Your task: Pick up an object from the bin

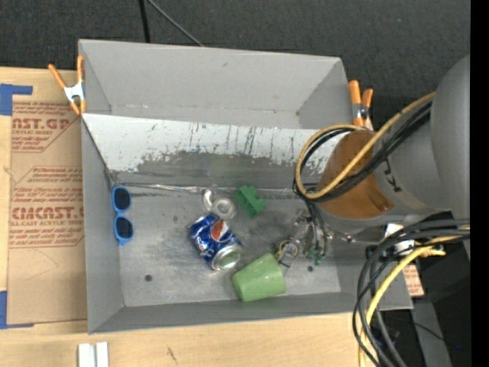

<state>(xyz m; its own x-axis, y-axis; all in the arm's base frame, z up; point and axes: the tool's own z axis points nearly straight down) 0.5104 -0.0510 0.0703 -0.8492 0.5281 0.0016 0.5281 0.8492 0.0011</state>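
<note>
Hanging over lower right of grey bin [206, 75]: gripper [304, 245]; whether open or closed cannot be told. Nearest item: green cup [260, 279], on its side, just left, below centre. Nothing seen lifted; pick judged not yet done.

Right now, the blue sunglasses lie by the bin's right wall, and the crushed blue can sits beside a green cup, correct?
Not quite. The camera view shows the blue sunglasses by the left wall of the bin, not the right. The crushed blue can does sit beside the green cup.
</note>
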